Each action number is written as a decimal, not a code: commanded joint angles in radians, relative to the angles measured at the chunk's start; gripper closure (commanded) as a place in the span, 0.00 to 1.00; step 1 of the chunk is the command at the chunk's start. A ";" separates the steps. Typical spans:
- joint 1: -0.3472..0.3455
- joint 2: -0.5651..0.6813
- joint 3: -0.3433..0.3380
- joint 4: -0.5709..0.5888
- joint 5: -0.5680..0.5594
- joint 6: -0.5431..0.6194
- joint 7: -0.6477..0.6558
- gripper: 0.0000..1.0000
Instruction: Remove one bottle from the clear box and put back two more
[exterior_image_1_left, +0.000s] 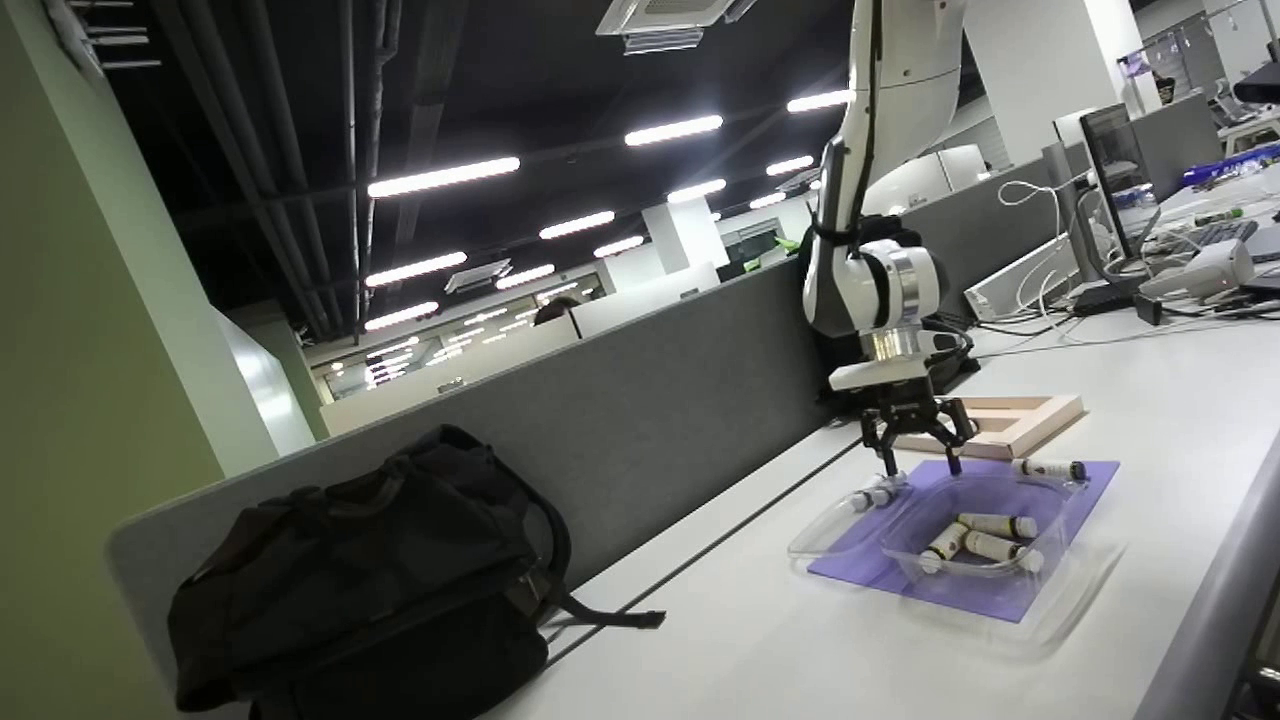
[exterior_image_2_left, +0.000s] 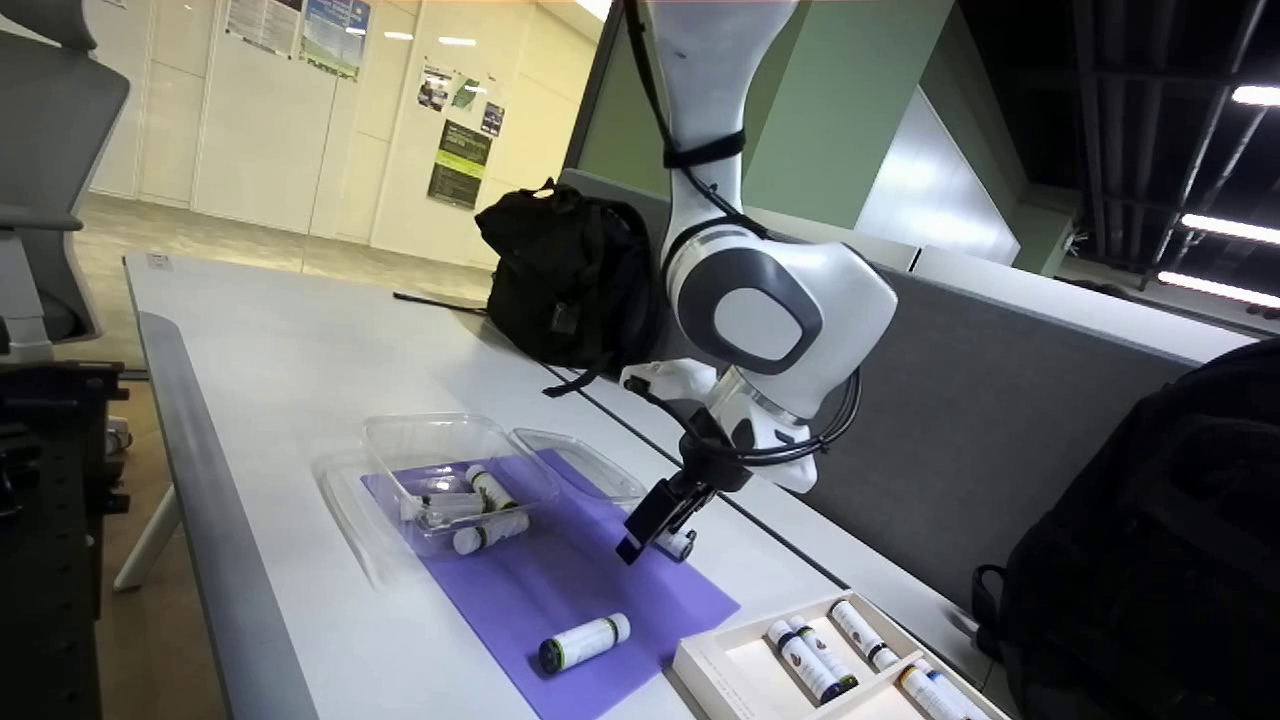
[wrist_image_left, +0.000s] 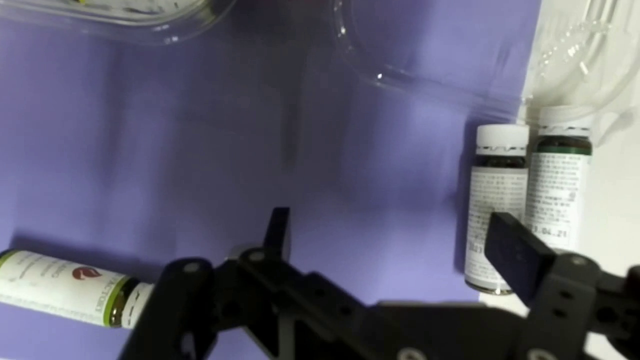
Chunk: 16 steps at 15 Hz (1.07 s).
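Observation:
The clear box (exterior_image_1_left: 900, 555) stands on the purple mat (exterior_image_2_left: 570, 570) in both exterior views, with three white-labelled bottles (exterior_image_2_left: 490, 532) lying in it. Its corner shows in the wrist view (wrist_image_left: 170, 32). Two bottles lie side by side at the mat's edge: the inner bottle (wrist_image_left: 492, 195) and the outer bottle (wrist_image_left: 560, 190). Another bottle (wrist_image_left: 60, 287) lies alone on the mat, also seen in an exterior view (exterior_image_2_left: 585, 643). My gripper (wrist_image_left: 390, 220) is open and empty over the mat. Its right finger covers part of the inner bottle in the wrist view; whether they touch is unclear.
A clear plastic lid-like piece (wrist_image_left: 450, 92) lies beside the box, near the paired bottles' caps. Another clear piece (exterior_image_2_left: 345, 520) lies on the box's opposite side. A light wooden tray (exterior_image_2_left: 715, 680) with several bottles stands by the mat. A grey partition (exterior_image_1_left: 690, 400) and black backpack (exterior_image_1_left: 370, 580) border the table.

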 joint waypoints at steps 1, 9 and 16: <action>-0.010 -0.008 0.009 0.006 -0.029 0.043 -0.031 0.00; -0.012 0.008 0.022 0.015 -0.044 0.104 -0.078 0.00; -0.012 0.037 0.028 0.036 -0.058 0.088 -0.086 0.00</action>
